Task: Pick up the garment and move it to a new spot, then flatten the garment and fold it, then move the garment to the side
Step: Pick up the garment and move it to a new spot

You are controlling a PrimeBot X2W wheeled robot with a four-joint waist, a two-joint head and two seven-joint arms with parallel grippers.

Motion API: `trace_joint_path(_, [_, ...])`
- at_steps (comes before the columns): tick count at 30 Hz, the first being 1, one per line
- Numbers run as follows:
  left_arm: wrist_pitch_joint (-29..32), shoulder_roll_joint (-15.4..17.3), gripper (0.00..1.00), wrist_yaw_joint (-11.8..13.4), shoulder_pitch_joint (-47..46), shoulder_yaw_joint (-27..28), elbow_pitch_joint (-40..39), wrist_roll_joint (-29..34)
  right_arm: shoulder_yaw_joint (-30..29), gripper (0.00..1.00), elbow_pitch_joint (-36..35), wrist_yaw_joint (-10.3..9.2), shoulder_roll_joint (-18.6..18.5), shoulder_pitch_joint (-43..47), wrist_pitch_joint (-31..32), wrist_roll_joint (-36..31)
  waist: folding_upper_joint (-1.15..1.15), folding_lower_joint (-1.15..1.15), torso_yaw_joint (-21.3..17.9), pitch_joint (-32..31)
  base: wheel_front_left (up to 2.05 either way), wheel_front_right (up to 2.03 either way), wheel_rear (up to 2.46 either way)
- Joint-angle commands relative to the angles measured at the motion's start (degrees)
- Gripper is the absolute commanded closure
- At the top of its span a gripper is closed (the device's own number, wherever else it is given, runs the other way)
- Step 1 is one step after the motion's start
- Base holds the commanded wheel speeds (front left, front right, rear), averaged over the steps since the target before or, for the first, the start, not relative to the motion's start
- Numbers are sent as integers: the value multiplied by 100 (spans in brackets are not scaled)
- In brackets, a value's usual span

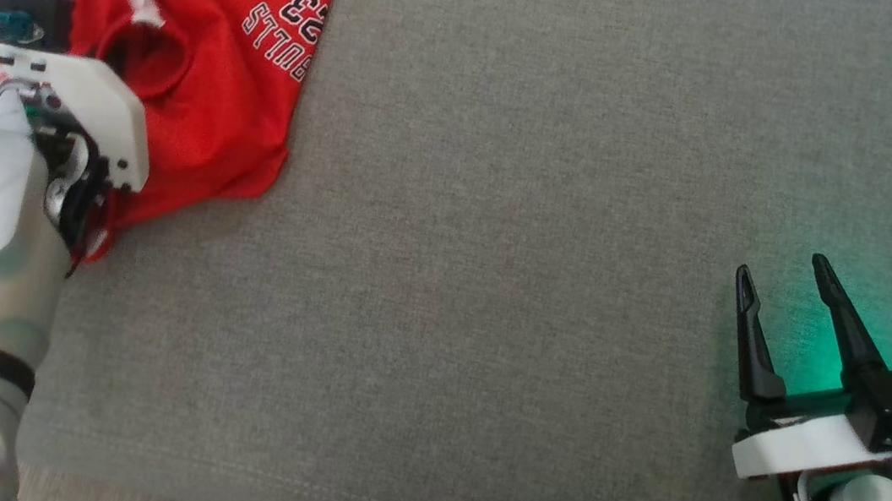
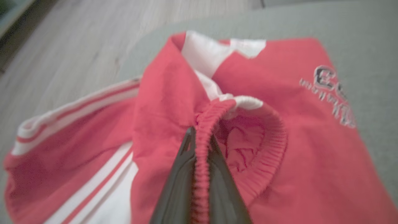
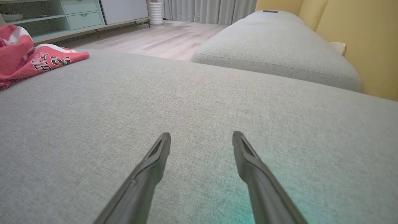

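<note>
Step in hand: the first one, pick-up. Grasp made, lift not yet done.

- Garment (image 1: 213, 69): red with white stripes and dark lettering (image 1: 290, 31). It lies bunched at the far left corner of the grey sofa cushion (image 1: 492, 290), resting on the fabric. In the left wrist view the wooden floor (image 2: 77, 37) shows just beyond that corner.
- Left pincer (image 2: 200, 138): fingers together, clamped on the garment's ribbed band (image 2: 276, 137), which runs up between the two tips. Only the band's edge appears caught; I cannot tell how many layers are caught.
- Right pincer (image 1: 781, 270): fingers apart, holding nothing, low over the bare cushion near its right edge and well apart from the garment.

Judgement: the wide middle of the cushion is free and looks the natural new spot.

Next move calls for:
1. A lift high enough for the hanging cloth to clear the cushion instead of dragging.
2. A carry toward the middle.
3. A set-down that leaves an edge for the right pincer to take when flattening.

Risk: the thin band may slip out under the cloth's weight.
</note>
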Motion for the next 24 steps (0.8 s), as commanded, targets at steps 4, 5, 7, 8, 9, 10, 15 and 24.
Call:
trace_joint_path(4, [-841,309,100,16,-433,-16,-500,168,97,0,-101,43,35,-34,-63,45,0,-1,82,-264,0,0,0])
trace_joint_path(5, [-956,309,100,1,-470,-46,-581,182,115,0,-80,43,68,-31,-63,49,0,-1,84,-352,0,0,0])
trace_joint_path(7, [-1100,319,100,-38,-534,-106,-769,196,158,0,-32,43,153,-17,-63,57,0,-1,68,-561,0,0,0])
trace_joint_path(8, [-1138,337,100,-61,-562,-144,-872,208,176,0,-10,43,201,-6,-63,61,0,-1,55,-669,0,0,0])
trace_joint_path(9, [-1156,349,100,-84,-589,-182,-988,213,198,0,15,43,249,7,-63,64,0,-1,36,-787,0,0,0])
trace_joint_path(10, [-1152,353,100,-106,-608,-215,-1120,206,217,0,35,43,293,23,-63,63,0,-1,17,-888,0,0,0])
trace_joint_path(15, [-978,430,100,-207,-616,-418,-1880,123,297,0,143,43,497,141,-63,65,0,-1,-203,-1409,0,0,0])
trace_joint_path(24, [-540,617,100,-273,-547,-817,-3166,-380,437,0,208,43,702,273,-63,83,0,-1,-906,-1937,0,0,0])
